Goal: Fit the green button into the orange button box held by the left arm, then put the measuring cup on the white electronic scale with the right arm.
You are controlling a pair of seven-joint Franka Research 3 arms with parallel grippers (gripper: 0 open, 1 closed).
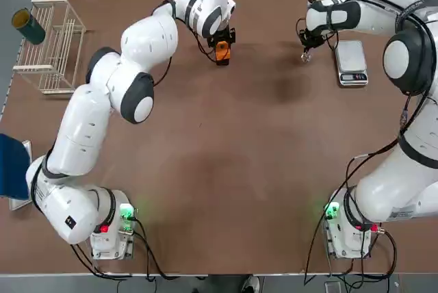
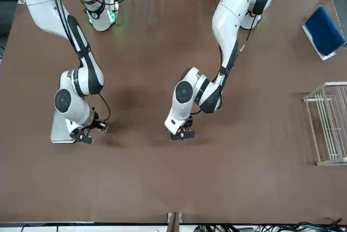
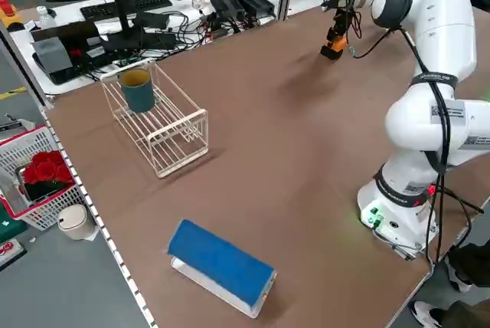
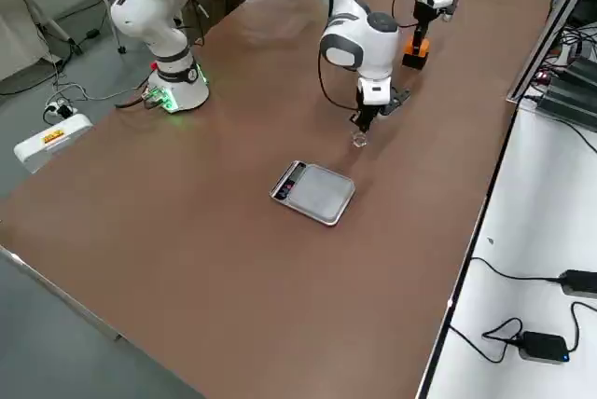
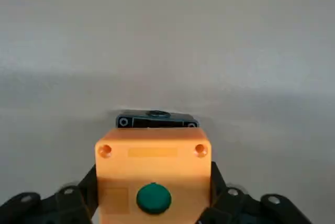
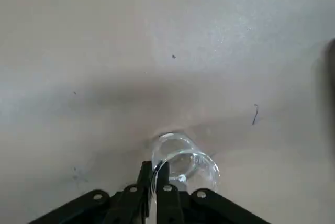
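Trouble could come from the thin pinch: the right gripper's (image 6: 155,182) fingers squeezed only the measuring cup's (image 6: 184,165) rim, above the tabletop (image 1: 226,170) beside the white scale (image 1: 352,63). It might slip. Left gripper (image 5: 154,211) fingers clamped the orange button box (image 5: 153,174), green button (image 5: 154,198) already in.

Two glossy white arms with rounded shells, dark grey joint bands and black cables looped along the links. Green-lit bases trailing black leads. Black fingers (image 5: 84,198) with small round screws.
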